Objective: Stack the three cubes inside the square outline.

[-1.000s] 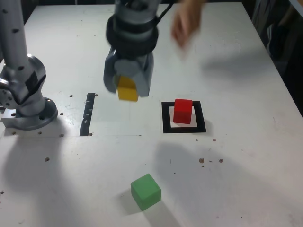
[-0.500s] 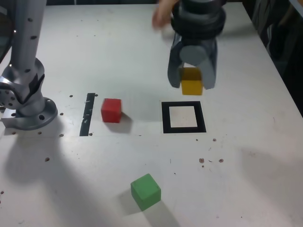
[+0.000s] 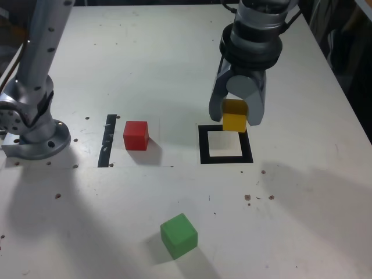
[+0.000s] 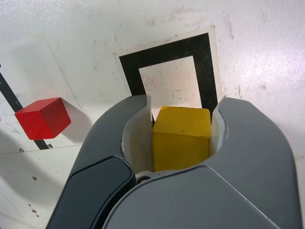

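Observation:
My gripper (image 3: 235, 119) is shut on the yellow cube (image 3: 234, 118), which hangs just above the far edge of the square outline (image 3: 225, 158). In the wrist view the yellow cube (image 4: 181, 137) sits clamped between both grey jaws of the gripper (image 4: 182, 125), with the square outline (image 4: 170, 72) below it and empty. The red cube (image 3: 136, 135) rests on the table to the exterior view's left of the outline; the wrist view also shows the red cube (image 4: 43, 118). The green cube (image 3: 179, 235) lies near the front edge.
A thin black strip (image 3: 108, 140) lies left of the red cube in the exterior view. The arm's base (image 3: 32, 131) stands at that view's far left. Small screw holes dot the white table (image 3: 302, 192).
The gripper has come lower with the yellow cube, closer over the square outline. The hand seen at the back half a second ago is gone. The red and green cubes have not moved since then.

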Available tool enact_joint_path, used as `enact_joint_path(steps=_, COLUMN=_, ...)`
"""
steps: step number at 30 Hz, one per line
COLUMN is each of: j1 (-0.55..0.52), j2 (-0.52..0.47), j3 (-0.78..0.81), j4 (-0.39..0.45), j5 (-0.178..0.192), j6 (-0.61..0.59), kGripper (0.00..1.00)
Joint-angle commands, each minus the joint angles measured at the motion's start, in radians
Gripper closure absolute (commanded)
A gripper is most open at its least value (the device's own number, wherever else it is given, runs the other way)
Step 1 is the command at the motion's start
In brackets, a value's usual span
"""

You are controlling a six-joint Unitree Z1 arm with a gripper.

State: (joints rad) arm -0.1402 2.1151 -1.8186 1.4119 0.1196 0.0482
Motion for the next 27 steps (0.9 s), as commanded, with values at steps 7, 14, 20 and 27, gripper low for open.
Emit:
enact_joint_path(steps=7, j1=0.001, j2=0.033, j3=-0.022, j4=-0.039, j5=-0.003, j6=0.009, kGripper=0.83)
enact_joint_path(steps=14, j1=0.001, j2=0.068, j3=-0.027, j4=-0.08, j5=0.005, j6=0.018, kGripper=0.83)
enact_joint_path(steps=20, j1=0.001, j2=0.093, j3=-0.031, j4=-0.081, j5=0.004, j6=0.025, kGripper=0.81)
enact_joint_path(steps=27, j1=0.001, j2=0.106, j3=-0.051, j4=-0.081, j5=0.004, j6=0.034, kGripper=0.32)
